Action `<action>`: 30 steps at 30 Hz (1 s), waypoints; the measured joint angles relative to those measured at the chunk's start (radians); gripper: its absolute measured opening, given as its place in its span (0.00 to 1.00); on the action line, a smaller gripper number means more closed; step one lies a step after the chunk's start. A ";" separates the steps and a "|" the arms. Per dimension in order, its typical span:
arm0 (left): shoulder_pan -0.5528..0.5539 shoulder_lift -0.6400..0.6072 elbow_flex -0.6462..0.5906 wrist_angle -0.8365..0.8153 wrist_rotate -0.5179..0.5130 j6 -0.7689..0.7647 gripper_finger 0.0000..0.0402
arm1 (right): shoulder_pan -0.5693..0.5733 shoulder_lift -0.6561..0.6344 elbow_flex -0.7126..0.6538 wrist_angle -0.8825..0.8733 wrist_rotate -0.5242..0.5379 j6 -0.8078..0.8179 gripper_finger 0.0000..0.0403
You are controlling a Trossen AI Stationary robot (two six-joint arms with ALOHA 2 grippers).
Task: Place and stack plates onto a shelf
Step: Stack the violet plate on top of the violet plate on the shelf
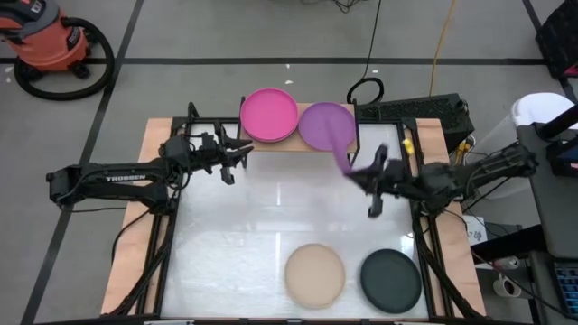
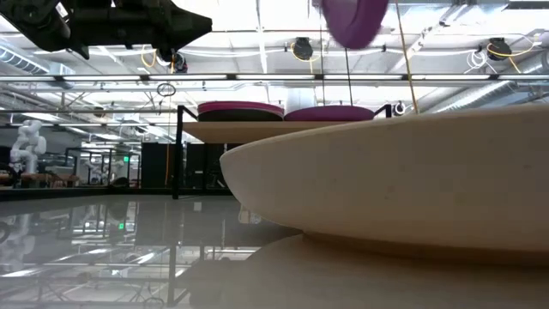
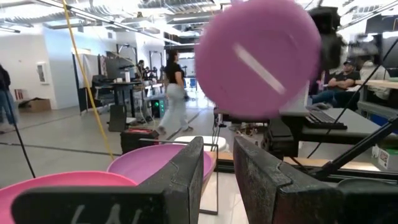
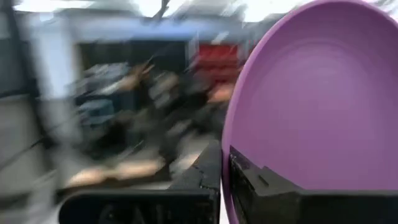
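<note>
A large open workroom surrounds the rig: grey floor with dark tape lines, an orange shop vacuum at the far left corner, ceiling lights and pipes, desks, and people walking or seated beyond the table. The white table is glossy and mirrors the ceiling, with a black frame around it.

At the far edge stands the shelf, its light wooden top lying crosswise on thin black legs. On it lie a hot pink stack on the left, with a dark plate under the pink one in the low view, and a purple plate on the right, both flat.

Near the front edge a beige plate and a dark grey plate lie flat, side by side and apart.

The right gripper hangs above the table just in front of the shelf's right end, clenched on the rim of a second purple plate, which is tilted steeply on edge, its face turned sideways. The left gripper hovers by the shelf's left end, fingers parted and empty.
</note>
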State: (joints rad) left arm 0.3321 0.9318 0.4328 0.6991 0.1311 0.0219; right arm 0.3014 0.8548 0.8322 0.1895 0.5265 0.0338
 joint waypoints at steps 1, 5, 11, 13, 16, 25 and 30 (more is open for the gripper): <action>0.000 0.000 0.000 0.000 0.000 0.000 0.24 | -0.016 -0.002 0.000 0.053 0.032 -0.063 0.00; 0.000 0.000 0.000 0.000 0.000 0.001 0.24 | -0.128 0.007 0.024 0.135 0.079 -0.216 0.00; 0.000 0.000 0.000 0.001 -0.001 0.001 0.24 | -0.345 0.081 0.108 -0.011 0.073 -0.251 0.00; 0.000 0.000 0.000 0.001 -0.001 0.001 0.24 | -0.408 0.122 0.135 -0.079 0.029 -0.243 0.00; 0.000 0.000 0.000 0.001 -0.001 0.001 0.24 | -0.482 0.194 0.166 -0.185 -0.063 -0.216 0.00; 0.000 0.000 0.000 -0.006 -0.001 0.001 0.24 | -0.567 0.383 0.166 -0.254 -0.111 -0.210 0.00; 0.000 0.000 0.000 -0.017 -0.001 0.006 0.24 | -0.582 0.445 0.165 -0.289 -0.113 -0.220 0.00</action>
State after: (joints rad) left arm 0.3321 0.9317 0.4328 0.6819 0.1299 0.0277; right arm -0.2806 1.2999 0.9974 -0.0991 0.4135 -0.1858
